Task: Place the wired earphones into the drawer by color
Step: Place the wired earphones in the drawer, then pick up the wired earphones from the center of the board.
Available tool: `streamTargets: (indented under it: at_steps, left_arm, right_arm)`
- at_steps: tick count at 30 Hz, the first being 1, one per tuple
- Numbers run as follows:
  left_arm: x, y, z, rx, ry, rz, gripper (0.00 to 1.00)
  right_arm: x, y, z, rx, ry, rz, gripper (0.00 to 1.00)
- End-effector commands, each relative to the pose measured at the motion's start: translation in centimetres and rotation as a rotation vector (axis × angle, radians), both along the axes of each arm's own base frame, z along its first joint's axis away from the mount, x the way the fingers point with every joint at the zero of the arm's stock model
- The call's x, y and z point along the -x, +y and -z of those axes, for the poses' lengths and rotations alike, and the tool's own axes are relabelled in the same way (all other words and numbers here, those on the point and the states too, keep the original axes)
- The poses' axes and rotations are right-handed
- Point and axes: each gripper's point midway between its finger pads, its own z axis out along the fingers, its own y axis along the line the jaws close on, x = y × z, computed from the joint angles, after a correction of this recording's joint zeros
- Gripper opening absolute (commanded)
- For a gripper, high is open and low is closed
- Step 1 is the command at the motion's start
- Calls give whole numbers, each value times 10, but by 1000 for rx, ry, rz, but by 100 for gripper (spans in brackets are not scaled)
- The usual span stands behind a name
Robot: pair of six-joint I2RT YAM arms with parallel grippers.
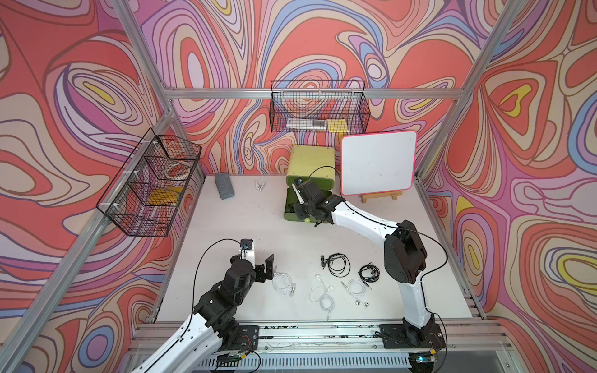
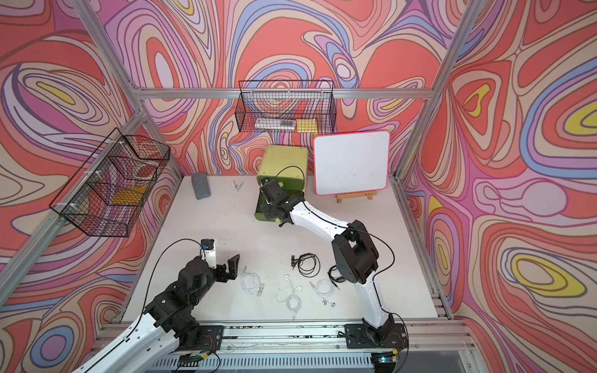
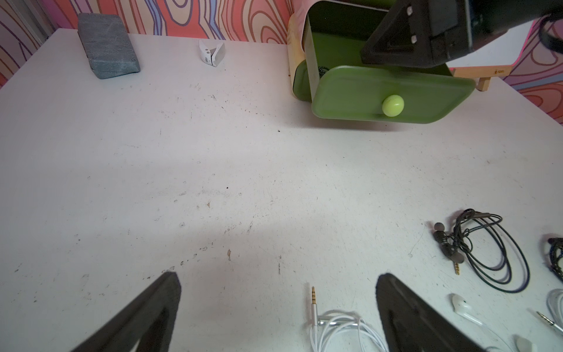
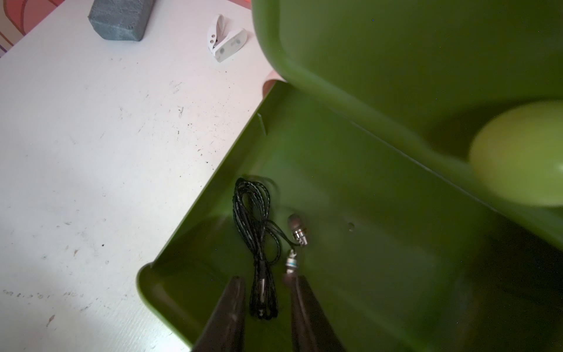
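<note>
**One black earphone set (image 4: 253, 219) in the open drawer (image 4: 380, 259), five more on the table (image 1: 226, 242)**

At the table's far edge stands the yellow-green cabinet (image 1: 311, 160), with one dark-green drawer pulled out toward the arms. The right gripper (image 4: 267, 279) hangs over that drawer, jaws partly parted and gripping nothing. The black set lies loose on the drawer floor between its fingers. The left gripper (image 3: 278, 275) hovers over the near side, spread wide and empty, just beside a white earphone set (image 3: 341, 332). Two further white sets (image 1: 323, 295) and two black sets (image 1: 337, 263) lie nearby on the table.
</note>
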Motion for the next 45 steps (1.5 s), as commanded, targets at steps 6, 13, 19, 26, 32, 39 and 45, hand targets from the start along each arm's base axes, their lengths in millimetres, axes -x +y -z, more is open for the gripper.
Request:
streamTargets:
  at_steps: [6, 13, 19, 26, 32, 39, 45]
  left_arm:
    - [1, -13, 2, -1, -18, 82, 99]
    - [1, -17, 2, 4, -16, 105, 99]
    - [2, -22, 4, 12, -17, 128, 99]
    - [1, -19, 4, 16, -26, 110, 99]
    - [1, -17, 4, 17, -27, 97, 99]
    - [0, -14, 5, 14, -23, 82, 99]
    - [0, -13, 5, 15, -25, 74, 99]
  right_arm:
    - [23, -28, -47, -45, -61, 32, 38]
    - [56, -62, -62, -61, -70, 75, 45]
    - [92, -96, -58, -66, -37, 111, 48]
    - [137, -131, -32, -44, 66, 149, 49]
    - [168, -146, 0, -67, 168, 176, 51]
    - [189, -146, 40, -81, 300, 203, 51]
    - [196, -133, 66, -133, 390, 213, 52]
